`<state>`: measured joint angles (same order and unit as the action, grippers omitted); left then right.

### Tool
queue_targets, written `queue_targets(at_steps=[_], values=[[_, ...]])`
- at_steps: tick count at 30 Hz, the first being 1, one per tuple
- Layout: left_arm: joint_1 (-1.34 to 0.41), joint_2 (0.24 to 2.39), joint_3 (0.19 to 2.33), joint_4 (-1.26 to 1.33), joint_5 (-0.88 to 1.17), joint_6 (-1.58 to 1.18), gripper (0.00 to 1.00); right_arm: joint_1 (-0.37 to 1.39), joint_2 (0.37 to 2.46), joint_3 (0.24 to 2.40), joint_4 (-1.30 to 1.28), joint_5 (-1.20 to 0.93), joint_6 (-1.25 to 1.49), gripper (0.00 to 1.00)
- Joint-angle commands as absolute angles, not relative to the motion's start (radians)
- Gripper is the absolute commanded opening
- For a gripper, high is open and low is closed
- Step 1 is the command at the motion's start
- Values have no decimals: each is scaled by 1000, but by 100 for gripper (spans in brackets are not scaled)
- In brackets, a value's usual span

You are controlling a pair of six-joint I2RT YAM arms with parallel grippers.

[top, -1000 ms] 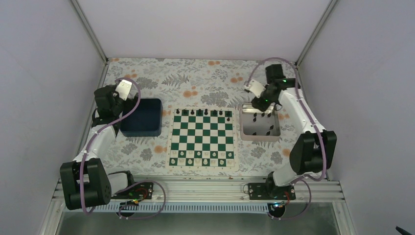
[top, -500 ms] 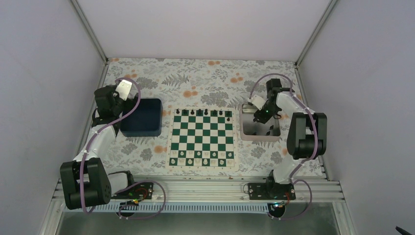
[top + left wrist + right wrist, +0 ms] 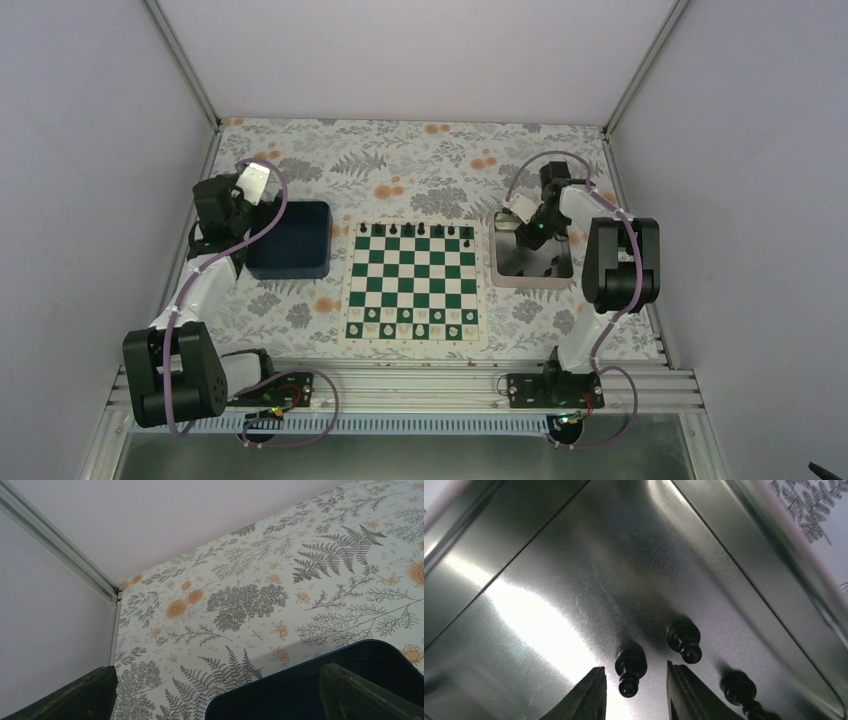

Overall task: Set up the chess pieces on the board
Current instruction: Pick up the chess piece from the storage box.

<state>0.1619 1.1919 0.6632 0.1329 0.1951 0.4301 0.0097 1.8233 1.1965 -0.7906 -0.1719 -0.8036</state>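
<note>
The board (image 3: 413,282) lies flat at the table's middle, with a row of black chess pieces (image 3: 415,231) along its far edge. More black pieces stand in the silver tray (image 3: 497,265) to its right. My right gripper (image 3: 528,238) reaches down into that tray. In the right wrist view its jaws (image 3: 635,667) are open, standing either side of one black pawn (image 3: 630,666) with a gap on both sides. A second pawn (image 3: 684,639) and a third piece (image 3: 739,687) stand just to the right. My left gripper (image 3: 258,192) hovers wide open (image 3: 218,670) and empty.
A dark blue bin (image 3: 290,240) sits left of the board, its corner (image 3: 310,680) under the left gripper. White pieces (image 3: 412,322) fill the board's two near rows. The tray's shiny floor (image 3: 574,580) and raised walls surround the right fingers. Enclosure walls stand close on all sides.
The right arm has folded and lowered its gripper into the tray, and its jaws have narrowed. The left arm has not moved.
</note>
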Motion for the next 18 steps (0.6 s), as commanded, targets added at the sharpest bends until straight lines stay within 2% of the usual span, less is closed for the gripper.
queue_targets(at_steps=[1,6,18], values=[[170,1197,674,142,207,427,100,0,1846,1225,-776,-201,-814,29],[170,1194,672,143,204,428,100,1,1848,1230,-789,-194,-814,15],[170,1181,670,141,206,426,100,31,1737,1279,-876,-174,-809,5]])
